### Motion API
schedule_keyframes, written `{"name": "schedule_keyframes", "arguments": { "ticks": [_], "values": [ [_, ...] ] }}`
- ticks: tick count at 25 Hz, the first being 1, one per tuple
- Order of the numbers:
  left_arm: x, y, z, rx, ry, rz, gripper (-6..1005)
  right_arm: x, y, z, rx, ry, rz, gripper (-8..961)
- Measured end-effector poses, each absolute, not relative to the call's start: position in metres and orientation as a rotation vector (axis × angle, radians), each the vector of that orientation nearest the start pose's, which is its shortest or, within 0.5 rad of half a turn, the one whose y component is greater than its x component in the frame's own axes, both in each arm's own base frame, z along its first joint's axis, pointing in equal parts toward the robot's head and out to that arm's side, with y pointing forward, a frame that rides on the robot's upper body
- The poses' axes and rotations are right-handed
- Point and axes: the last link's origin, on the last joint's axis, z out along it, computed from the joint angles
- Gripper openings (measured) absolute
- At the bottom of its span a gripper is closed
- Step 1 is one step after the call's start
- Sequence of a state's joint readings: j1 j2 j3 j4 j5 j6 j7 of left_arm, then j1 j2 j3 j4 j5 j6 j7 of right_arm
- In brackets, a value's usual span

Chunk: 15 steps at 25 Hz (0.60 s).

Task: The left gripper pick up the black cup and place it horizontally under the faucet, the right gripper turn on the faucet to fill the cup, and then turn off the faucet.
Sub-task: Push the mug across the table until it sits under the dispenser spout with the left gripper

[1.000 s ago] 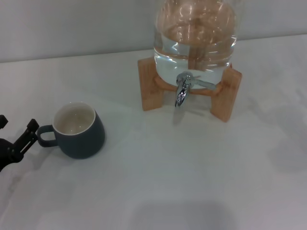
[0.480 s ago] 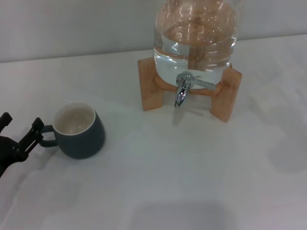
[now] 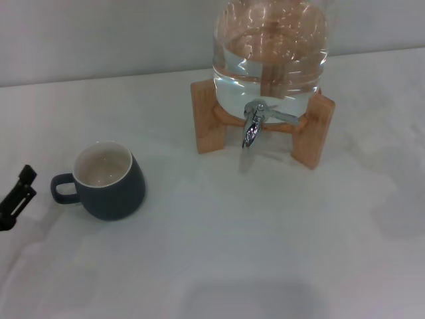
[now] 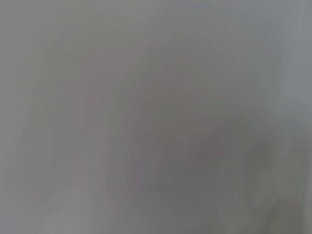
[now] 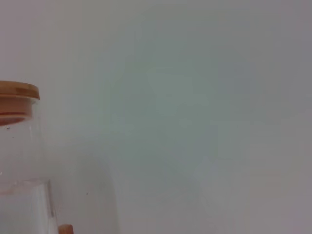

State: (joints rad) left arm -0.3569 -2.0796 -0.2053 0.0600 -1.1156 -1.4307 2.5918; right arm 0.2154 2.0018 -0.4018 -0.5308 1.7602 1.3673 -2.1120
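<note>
The cup [image 3: 107,180] is standing upright on the table [image 3: 232,239], well in front and to the left of the jar [image 3: 271,50], its cream inside showing and its handle pointing away from the jar; the left gripper [image 3: 16,197] is hovering just beyond that handle, not touching it, only one black finger showing at the frame edge, so whether the fingers are apart cannot be told; the faucet [image 3: 253,125] is hanging from the jar's front, between the legs of the wooden stand [image 3: 207,119]; the jar's wooden lid [image 5: 18,91] is showing in the right wrist view.
</note>
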Motion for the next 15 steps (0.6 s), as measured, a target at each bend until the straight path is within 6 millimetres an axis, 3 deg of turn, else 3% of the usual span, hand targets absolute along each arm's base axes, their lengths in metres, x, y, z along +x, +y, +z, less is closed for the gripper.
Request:
{"name": "schedule_keyframes", "arguments": {
  "ticks": [15],
  "values": [
    [-0.348,0.2661,-0.0185,-1.846,-0.649,-0.872,866,0.3927,0.2709,0.1238,-1.682,0.651,0.818,853]
  ]
}}
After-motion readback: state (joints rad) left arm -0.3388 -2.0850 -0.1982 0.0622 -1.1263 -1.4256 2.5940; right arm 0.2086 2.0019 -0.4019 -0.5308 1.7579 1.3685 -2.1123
